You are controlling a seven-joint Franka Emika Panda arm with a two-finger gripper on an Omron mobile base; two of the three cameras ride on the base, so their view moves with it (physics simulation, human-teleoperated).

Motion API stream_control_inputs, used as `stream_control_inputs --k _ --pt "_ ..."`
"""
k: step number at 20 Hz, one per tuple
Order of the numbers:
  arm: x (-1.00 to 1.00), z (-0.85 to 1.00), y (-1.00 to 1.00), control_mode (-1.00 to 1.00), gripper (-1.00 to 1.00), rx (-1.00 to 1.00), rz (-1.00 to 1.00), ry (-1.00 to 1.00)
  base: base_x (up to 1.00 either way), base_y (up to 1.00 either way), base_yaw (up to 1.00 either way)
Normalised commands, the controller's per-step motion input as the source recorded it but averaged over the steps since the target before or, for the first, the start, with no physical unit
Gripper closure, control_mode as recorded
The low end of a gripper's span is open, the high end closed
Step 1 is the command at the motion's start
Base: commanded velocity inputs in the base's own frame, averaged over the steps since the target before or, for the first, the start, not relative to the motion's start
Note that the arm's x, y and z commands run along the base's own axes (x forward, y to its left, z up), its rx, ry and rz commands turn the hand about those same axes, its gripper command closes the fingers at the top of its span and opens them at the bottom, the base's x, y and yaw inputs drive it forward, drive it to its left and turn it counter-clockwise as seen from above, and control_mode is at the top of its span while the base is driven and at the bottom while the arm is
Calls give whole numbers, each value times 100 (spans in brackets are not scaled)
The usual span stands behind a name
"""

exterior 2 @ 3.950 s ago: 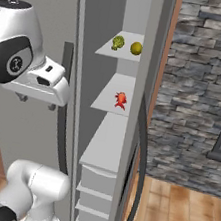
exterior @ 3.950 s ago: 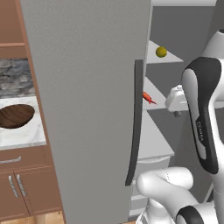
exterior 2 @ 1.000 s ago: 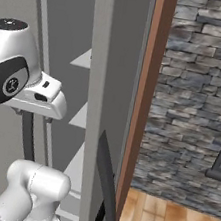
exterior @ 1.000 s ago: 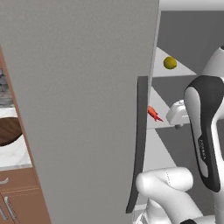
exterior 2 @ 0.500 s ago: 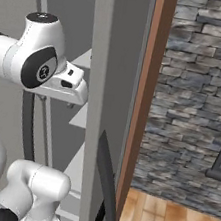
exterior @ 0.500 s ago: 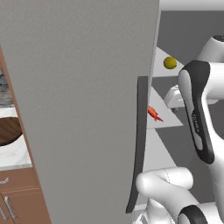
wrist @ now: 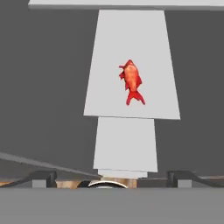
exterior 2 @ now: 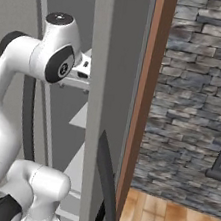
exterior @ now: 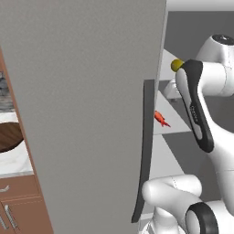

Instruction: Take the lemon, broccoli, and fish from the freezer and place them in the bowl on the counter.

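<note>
The freezer stands open, and its flat grey door [exterior: 87,105] with the dark handle [exterior: 144,151] takes up the left base view. The red-orange fish [wrist: 131,81] lies on a white shelf [wrist: 131,39], its tail toward the hand; from the left base it is the fish [exterior: 161,118] just past the door edge. The yellow lemon [exterior: 176,65] sits one shelf higher, half hidden by my arm. My gripper [wrist: 113,178] is open, above and short of the fish, with nothing between its fingers. The brown bowl [exterior: 8,137] rests on the marble counter [exterior: 16,162] at far left. The broccoli is hidden.
The door's edge [exterior 2: 90,104] and its handle [exterior 2: 103,182] stand close to the right of my arm. A wooden side panel [exterior 2: 142,87] and a stone wall [exterior 2: 196,95] lie beyond. Lower white shelves [wrist: 126,146] step down under the fish. Brown drawers [exterior: 13,210] sit under the counter.
My arm has swung upward and the hand has moved deeper into the freezer, over the fish shelf. The gripper has stayed open. The fish and lemon have not moved.
</note>
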Motion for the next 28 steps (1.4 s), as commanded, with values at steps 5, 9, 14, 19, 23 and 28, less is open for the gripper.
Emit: stream_control_inputs --k 5,9,14,19,23,28 --pt "60 6 -37 -100 -100 0 -8 -6 0 0 0" --pt "68 22 -31 -100 -100 0 -7 -1 0 0 0" --pt "79 22 -27 -100 -100 0 -4 0 0 0 0" --pt "79 5 -22 -100 -100 0 -2 -1 0 0 0" --pt "75 0 -9 -100 -100 1 0 -5 0 0 0" --pt "59 0 -19 -100 -100 2 0 -9 0 0 0"
